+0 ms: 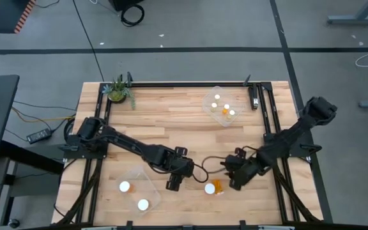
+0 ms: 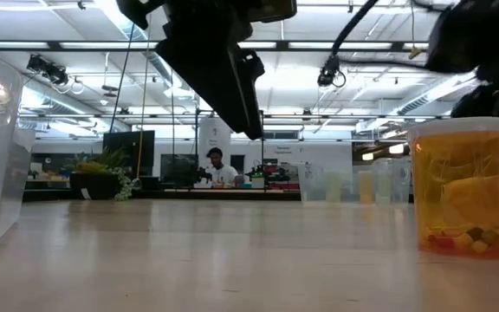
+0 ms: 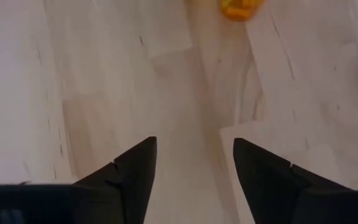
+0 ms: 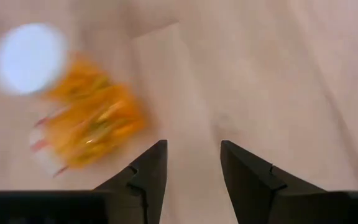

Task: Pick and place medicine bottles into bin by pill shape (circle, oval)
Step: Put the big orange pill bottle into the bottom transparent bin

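Observation:
Two medicine bottles stand close together near the table's front edge. One shows its white cap (image 1: 209, 188) from above, and an orange one (image 1: 218, 185) is right beside it. My left gripper (image 1: 173, 184) hovers open to their left, with only bare wood between its fingers (image 3: 194, 143). My right gripper (image 1: 234, 184) is open just to their right. In its wrist view (image 4: 193, 144) the white cap (image 4: 27, 59) and the orange body (image 4: 92, 127) lie off to one side, blurred. The low view shows one bottle (image 2: 462, 186) upright on the table.
A clear bin (image 1: 151, 185) at the near left holds two white-capped bottles (image 1: 124, 186). Another clear bin (image 1: 208, 102) at the far right holds several bottles. A small potted plant (image 1: 117, 91) stands at the far left corner. Bare wood lies across the table's middle.

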Controlling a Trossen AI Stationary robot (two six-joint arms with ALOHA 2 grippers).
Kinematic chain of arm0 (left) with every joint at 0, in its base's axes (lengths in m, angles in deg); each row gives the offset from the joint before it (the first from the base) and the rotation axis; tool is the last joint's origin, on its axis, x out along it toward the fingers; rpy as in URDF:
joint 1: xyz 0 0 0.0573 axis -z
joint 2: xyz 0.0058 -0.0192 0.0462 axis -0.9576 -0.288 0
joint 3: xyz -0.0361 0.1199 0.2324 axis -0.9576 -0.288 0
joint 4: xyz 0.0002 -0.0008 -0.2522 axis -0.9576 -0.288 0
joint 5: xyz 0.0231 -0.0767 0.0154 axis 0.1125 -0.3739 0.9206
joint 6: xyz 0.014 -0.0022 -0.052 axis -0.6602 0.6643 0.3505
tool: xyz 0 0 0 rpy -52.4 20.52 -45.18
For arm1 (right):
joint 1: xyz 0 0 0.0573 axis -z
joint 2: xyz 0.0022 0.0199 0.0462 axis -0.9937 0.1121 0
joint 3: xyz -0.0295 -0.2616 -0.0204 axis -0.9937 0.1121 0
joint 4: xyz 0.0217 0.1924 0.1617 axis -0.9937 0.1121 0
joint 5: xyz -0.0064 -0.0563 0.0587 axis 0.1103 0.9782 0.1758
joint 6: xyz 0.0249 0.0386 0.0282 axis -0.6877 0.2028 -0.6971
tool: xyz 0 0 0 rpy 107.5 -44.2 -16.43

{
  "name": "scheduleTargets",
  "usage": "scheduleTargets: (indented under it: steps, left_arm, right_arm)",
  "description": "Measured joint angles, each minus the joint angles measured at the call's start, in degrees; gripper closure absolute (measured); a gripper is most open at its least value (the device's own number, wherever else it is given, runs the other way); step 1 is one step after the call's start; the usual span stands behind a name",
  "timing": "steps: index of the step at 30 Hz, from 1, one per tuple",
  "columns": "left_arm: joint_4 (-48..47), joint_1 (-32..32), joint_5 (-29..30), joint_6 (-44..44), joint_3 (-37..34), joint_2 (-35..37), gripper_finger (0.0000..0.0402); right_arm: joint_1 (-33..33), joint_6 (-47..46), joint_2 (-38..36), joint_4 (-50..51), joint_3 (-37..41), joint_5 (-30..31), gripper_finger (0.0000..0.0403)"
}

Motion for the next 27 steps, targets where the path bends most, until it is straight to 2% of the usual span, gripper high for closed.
scheduleTargets:
  steps: [5, 11, 19, 27]
  left_arm:
    - [0.37, 0.96, 0.04, -0.16, 0.0, 0.0, 0.0182]
    - [0.38, 1.13, 0.04, 0.23, 0.0, 0.0, 0.0187]
    - [-3.0, 2.58, -0.13, 0.02, 0.0, 0.22, 0.0196]
    - [-8.53, 5.31, -0.16, 2.11, 0.0, 0.31, 0.0196]
  right_arm:
    - [-7.14, -2.35, -0.53, -3.89, -0.04, 0.52, 0.0247]
    - [-10.6, -5.85, 5.12, -7.3, 0.0, 1.06, 0.0247]
    - [-9.12, -3.44, 11.44, -11.35, 0.01, 2.18, 0.0247]
    - [-3.65, 7.21, 16.06, -25.44, 0.0, 2.25, 0.0247]
